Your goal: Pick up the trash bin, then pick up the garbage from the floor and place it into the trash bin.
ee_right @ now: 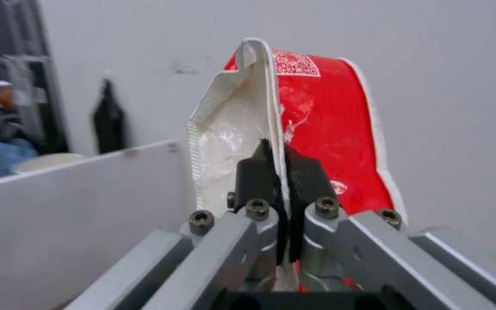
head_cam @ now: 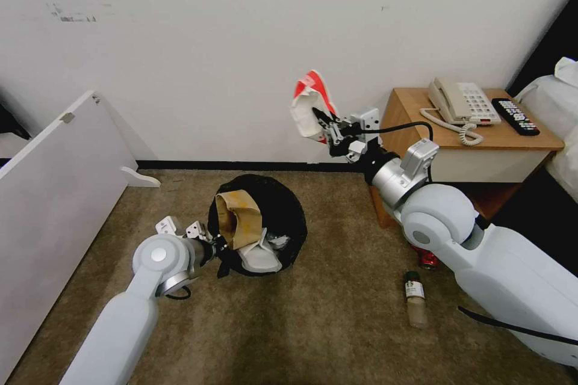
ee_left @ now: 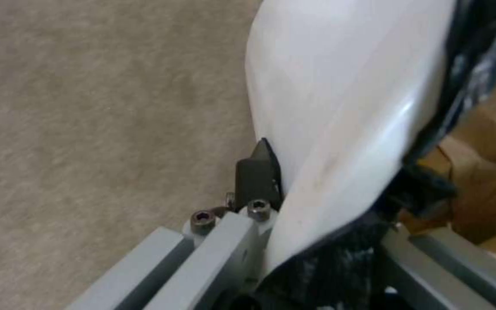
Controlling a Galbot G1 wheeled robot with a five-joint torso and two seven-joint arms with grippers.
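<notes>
Up near the wall, above the carpet and well clear of the trash bin, my right claw pinches the red-white packet by its edge. Its two dark fingers are pressed nearly together with just the thin wrapper between them, which my right wrist view shows plainly: the white inner lining to one side, the red printed face to the other. Down on my left, my left claw grips the rim of the trash bin, one dark finger lying against the outside of the white wall, the other hidden inside under the crinkled black bag. My left wrist view shows this white wall, which the head view hides beneath the liner. From the head view I see a brown paper bag and a white slipper already resting in the bin. On the carpet to my right lies a small plastic bottle, and just beyond it a red can peeks out from behind my right arm. Farther off, the wooden nightstand carries a phone and a remote.
</notes>
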